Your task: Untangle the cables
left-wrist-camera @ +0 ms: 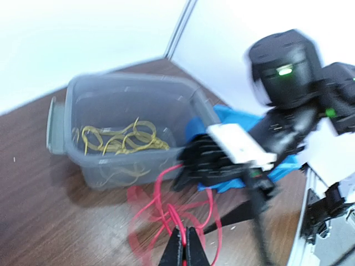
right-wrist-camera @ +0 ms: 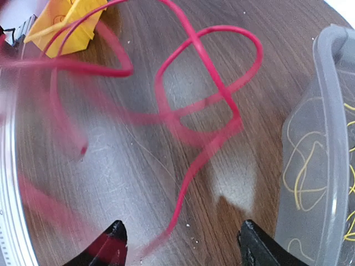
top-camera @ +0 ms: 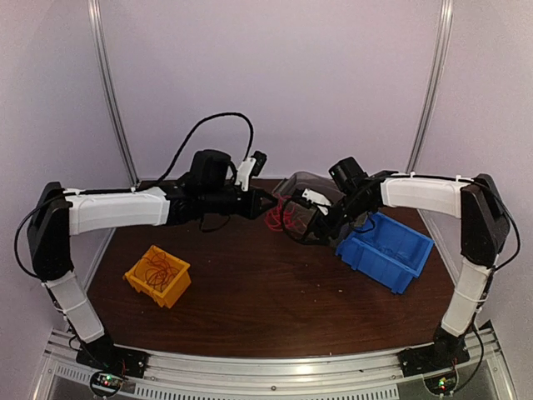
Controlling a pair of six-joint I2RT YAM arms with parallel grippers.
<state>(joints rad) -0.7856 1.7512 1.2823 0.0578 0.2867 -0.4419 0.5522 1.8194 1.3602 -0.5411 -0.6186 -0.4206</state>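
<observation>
Left gripper (left-wrist-camera: 184, 250) is clamped right down, tips together, and it looks like it's got a strand of the red cables (left-wrist-camera: 166, 213) pinched right at its tips. The rest of the red loops hang in the air just in front of it. Right gripper (right-wrist-camera: 184, 239) is spread wide and holding nothing. The red loops hang ahead of its fingers, with one blurry strand trailing down into the gap between them, closer to the finger on the left side of the wrist view. The two grippers face each other across the red mess. A clear bin (left-wrist-camera: 61, 119) with yellow cables (left-wrist-camera: 119, 141) inside sits just past the red ones from the left gripper, and right beside the right gripper's open fingers.
</observation>
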